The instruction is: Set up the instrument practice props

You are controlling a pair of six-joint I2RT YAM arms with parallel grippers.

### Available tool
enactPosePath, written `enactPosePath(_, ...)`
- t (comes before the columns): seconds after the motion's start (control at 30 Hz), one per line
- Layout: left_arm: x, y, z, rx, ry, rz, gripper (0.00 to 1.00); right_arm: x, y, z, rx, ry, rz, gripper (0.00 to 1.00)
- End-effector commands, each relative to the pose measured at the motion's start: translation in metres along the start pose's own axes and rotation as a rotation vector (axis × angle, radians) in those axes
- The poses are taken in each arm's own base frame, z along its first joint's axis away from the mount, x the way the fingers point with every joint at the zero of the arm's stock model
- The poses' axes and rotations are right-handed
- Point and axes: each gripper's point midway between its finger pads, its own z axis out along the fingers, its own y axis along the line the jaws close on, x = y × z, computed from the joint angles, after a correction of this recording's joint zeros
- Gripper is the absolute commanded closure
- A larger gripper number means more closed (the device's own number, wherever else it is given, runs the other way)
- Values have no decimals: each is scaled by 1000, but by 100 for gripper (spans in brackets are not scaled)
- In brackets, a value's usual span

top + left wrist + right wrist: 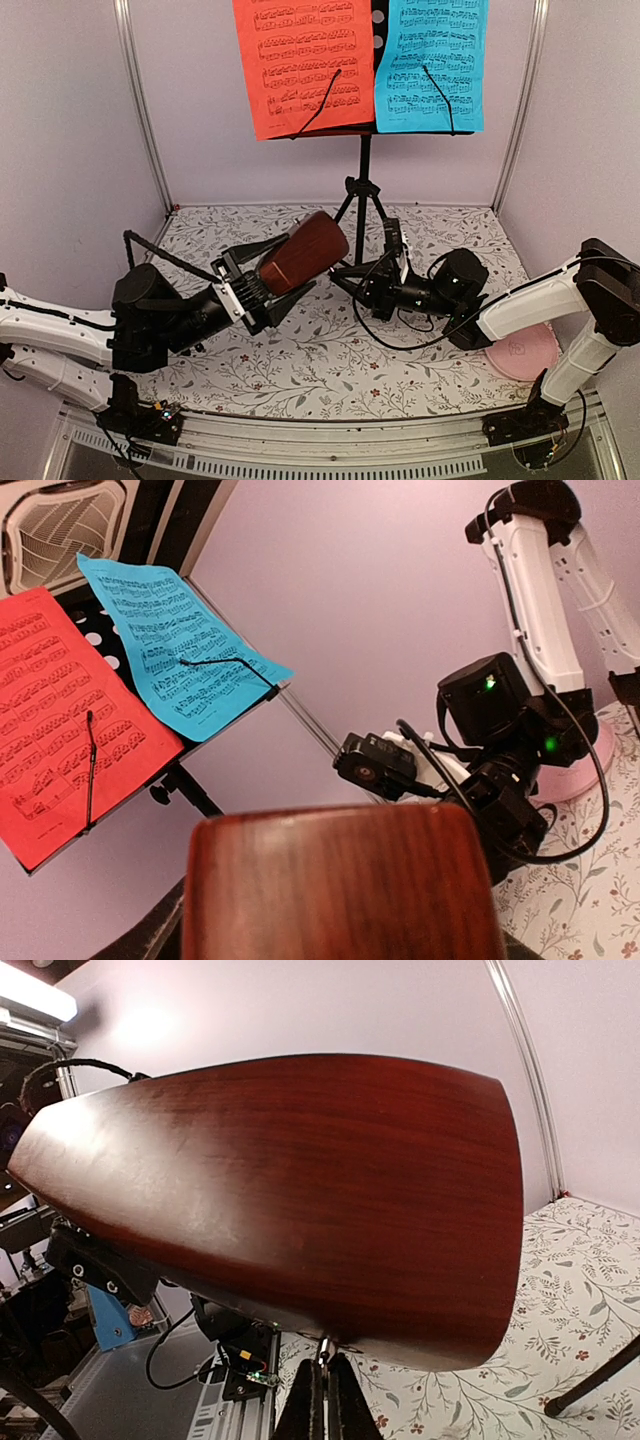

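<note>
The stand (pixel 365 170) is up at the table's (pixel 300 370) back edge, red sheet (pixel 300 60) and cyan sheet (pixel 430 60) clipped on. Now the metronome (pixel 303 252): it hangs tilted over mid-table, clamped in your left gripper (pixel 283 272). Bring it upright and set it down away from the stand's legs. Your right gripper (pixel 345 272) is pinched together just beside it; whether it grips anything, I can't tell.

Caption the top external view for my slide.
Left claw grips the tilted wooden metronome near the music stand carrying red sheet and cyan sheet.
</note>
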Motion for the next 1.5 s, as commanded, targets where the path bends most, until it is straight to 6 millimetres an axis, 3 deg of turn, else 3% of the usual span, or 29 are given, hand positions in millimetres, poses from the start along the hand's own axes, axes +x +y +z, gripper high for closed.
enactPosePath(0.0,-30,23,-7,-91,-114,5,100,-25,19,2,-77,-82,5,100)
enactPosePath(0.27,-27,14,-15,-71,-114,57,100,-42,15,-13,-125,-166,131,100)
enactPosePath(0.8,-25,-15,-25,-60,-127,231,100,-47,2,-17,-172,-229,313,100)
enactPosePath(1.47,-37,-18,-43,-109,-177,269,100,-64,7,-25,-250,-271,349,100)
